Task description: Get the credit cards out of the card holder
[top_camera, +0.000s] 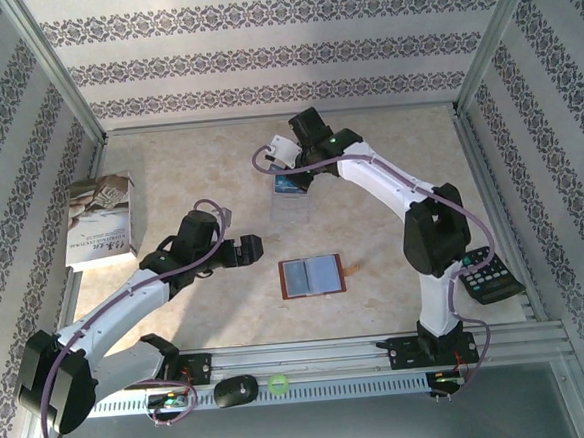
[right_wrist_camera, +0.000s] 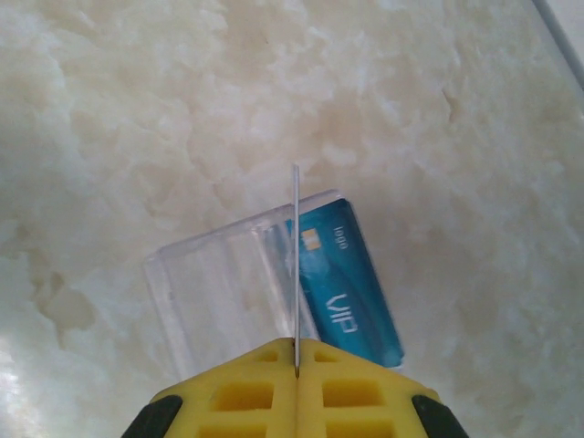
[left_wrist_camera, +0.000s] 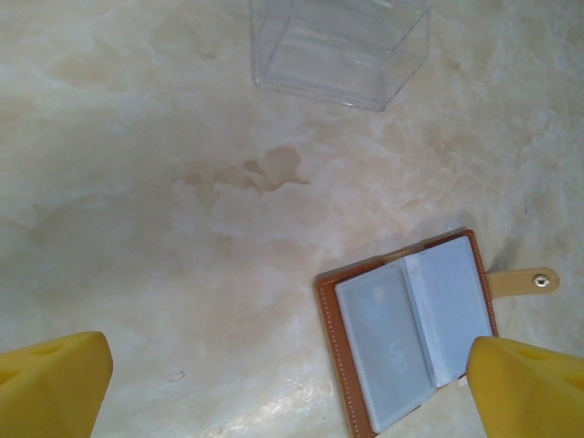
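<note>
**Right gripper pinches a card above the clear box; card holder lies open mid-counter**

At the counter's [top_camera: 389,172] left edge lies a white-grey printed booklet [top_camera: 99,221]. To its right, the left gripper [top_camera: 250,249] hangs over the bare counter with its yellow fingers [left_wrist_camera: 53,388] spread wide and nothing between them.

Just to the right of that gripper, around the middle of the counter and toward the near edge, the card holder [top_camera: 312,276] lies opened flat. Its grey-blue sleeves face up inside the reddish-brown leather border, and its snap tab [left_wrist_camera: 525,281] sticks out on the right side. Nothing touches it.

Toward the far edge from the holder, and apart from it, sits a clear plastic box [right_wrist_camera: 224,283]. A blue credit card [right_wrist_camera: 345,287] marked "VIP" lies flat at one end of the box.

The right gripper [right_wrist_camera: 297,356] is directly above the box. Its yellow fingers are pressed together on a thin card [right_wrist_camera: 295,265], which stands upright and is seen edge-on, so its face cannot be read.

A dark calculator [top_camera: 492,277] rests at the counter's right edge.
</note>
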